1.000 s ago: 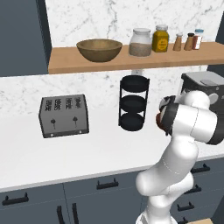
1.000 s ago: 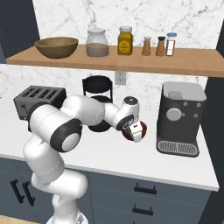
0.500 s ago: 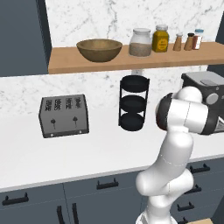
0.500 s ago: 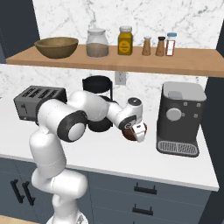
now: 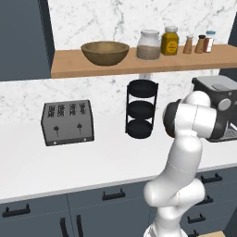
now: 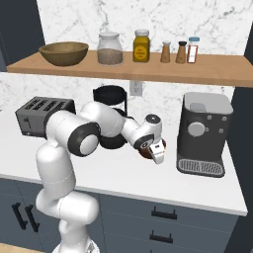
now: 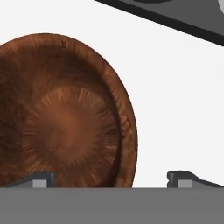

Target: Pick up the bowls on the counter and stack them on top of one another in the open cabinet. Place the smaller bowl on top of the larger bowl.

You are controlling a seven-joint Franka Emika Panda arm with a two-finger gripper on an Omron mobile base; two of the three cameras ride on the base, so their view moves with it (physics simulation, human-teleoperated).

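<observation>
Bowl [image 7: 65, 113] rim lies between spread fingers [image 7: 183, 177].

Small round glossy bowl [image 7: 65, 113]: dark reddish-brown with radiating wood-grain streaks; wide wooden bowl [image 5: 105, 52] olive-brown, on an orange-brown wooden shelf board [image 5: 92, 69] against white, grey-veined marble. Long worktop [image 5: 92, 157] white over dark blue-grey drawers [image 5: 37, 213] with black handles. Boxy toaster [image 5: 67, 121] grey, round three-tier rack [image 5: 141, 109] black.
</observation>
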